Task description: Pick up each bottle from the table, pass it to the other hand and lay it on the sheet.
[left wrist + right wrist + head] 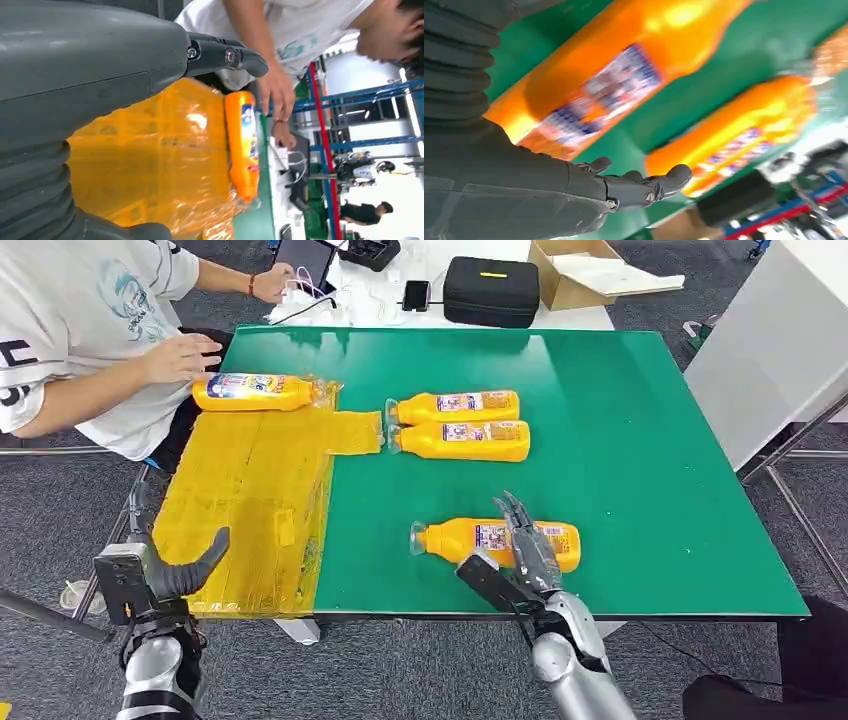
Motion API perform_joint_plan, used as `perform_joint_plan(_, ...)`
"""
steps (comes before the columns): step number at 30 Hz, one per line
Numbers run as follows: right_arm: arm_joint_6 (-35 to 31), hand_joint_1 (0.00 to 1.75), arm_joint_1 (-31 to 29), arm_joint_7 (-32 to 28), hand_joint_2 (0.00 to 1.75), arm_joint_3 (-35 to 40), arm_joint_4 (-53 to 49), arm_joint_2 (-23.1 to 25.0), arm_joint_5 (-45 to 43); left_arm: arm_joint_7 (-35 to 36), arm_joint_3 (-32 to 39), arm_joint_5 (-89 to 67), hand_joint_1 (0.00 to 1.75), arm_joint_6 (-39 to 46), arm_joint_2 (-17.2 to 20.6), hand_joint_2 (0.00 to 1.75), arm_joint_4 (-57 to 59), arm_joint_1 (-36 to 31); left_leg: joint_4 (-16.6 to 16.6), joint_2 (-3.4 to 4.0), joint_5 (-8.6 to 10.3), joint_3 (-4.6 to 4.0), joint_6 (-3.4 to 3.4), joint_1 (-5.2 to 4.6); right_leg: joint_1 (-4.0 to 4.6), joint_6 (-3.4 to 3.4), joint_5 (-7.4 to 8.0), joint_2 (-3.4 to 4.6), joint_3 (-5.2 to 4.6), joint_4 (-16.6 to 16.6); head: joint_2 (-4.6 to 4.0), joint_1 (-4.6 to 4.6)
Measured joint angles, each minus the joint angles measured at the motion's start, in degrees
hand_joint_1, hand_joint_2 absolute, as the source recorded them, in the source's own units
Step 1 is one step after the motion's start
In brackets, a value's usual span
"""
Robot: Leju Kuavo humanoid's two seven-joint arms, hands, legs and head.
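Observation:
Several orange bottles lie on the green table (650,440). The nearest bottle (470,537) (624,65) lies by the front edge, cap to the left. My right hand (525,555) (629,187) hovers just over its label with fingers spread, holding nothing. Two more bottles (455,407) (460,440) lie side by side mid-table; one of them (734,130) appears in the right wrist view. A further bottle (255,392) (242,142) lies at the far end of the yellow sheet (250,500) (155,165). My left hand (165,575) (220,52) hangs open off the table's front left corner.
A person in a white shirt sits at the table's left, one hand (185,355) near the bottle on the sheet. Behind the table stand a black case (490,290), a cardboard box (580,275) and a tablet (305,260). A white panel (770,350) stands at the right.

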Motion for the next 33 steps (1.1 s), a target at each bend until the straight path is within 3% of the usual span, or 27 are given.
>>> perform_joint_plan(15,2.8,0.00,-1.0,0.3,1.75,-1.3,0.3,-3.0,-0.4,0.0,-3.5,0.5,0.00,0.5,0.2,1.75,0.5,0.5,0.0,0.01,0.01,-0.02,-0.01,0.04,0.05,0.00,0.00,0.00,0.00,0.0,0.02,0.02)
perform_joint_plan(33,12.3,0.00,-12.9,5.5,1.75,0.6,14.8,-5.4,1.9,0.0,-4.3,0.4,0.00,-0.8,0.3,1.75,6.0,-1.9,0.0,0.01,0.08,0.20,0.07,0.02,0.03,0.04,0.03,0.00,0.22,0.0,0.00,0.02)
